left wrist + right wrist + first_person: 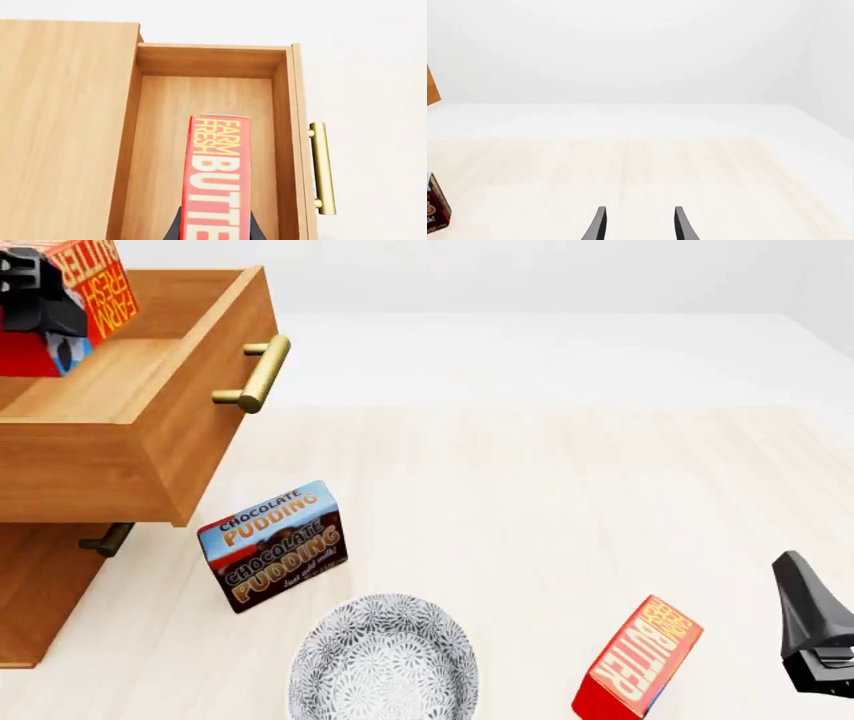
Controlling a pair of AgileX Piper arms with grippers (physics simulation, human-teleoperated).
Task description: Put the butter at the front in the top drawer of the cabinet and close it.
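Note:
My left gripper [215,231] is shut on a red butter carton [220,175] with yellow-orange lettering. It holds the carton over the inside of the open top drawer [160,150]. In the front view this butter [100,280] and the left gripper [34,290] are at the far left, above the pulled-out top drawer [200,420] of the cabinet [34,590]. A second butter carton [641,660] stands tilted on the table at the front right. My right gripper [640,225] is open and holds nothing; the front view shows this gripper [814,630] just right of that carton.
A chocolate pudding box [274,545] stands in front of the cabinet, with a patterned grey bowl [384,660] nearer the front edge. The drawer's brass handle [256,373] juts toward the table's middle. The lower drawer's handle [107,538] sits under the open drawer.

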